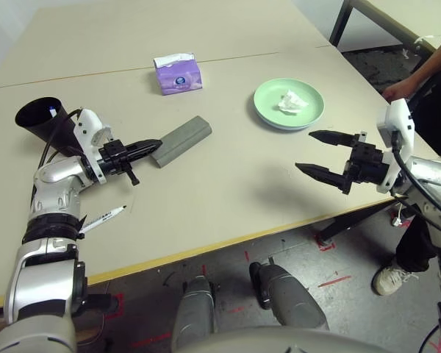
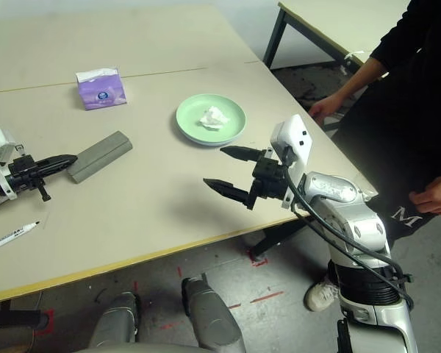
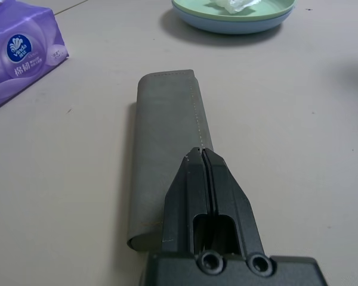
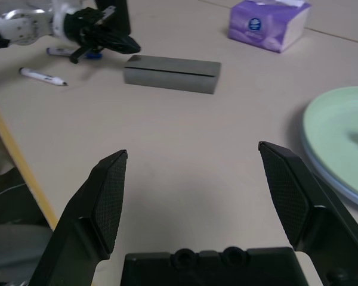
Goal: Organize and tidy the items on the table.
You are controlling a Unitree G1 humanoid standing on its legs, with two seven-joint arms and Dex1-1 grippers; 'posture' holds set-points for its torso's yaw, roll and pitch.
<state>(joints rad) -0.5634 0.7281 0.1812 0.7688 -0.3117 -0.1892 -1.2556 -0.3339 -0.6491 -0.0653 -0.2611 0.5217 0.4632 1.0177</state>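
Lying just beyond the closed left tool (image 1: 153,144): the glasses case (image 1: 182,140).

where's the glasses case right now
The grey glasses case lies flat on the table's left half in the head views, between the purple tissue box and the shut left claw at its near end.

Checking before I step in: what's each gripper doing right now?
Left gripper: shut, holding nothing, tips at the grey case.
Right gripper: open, empty.
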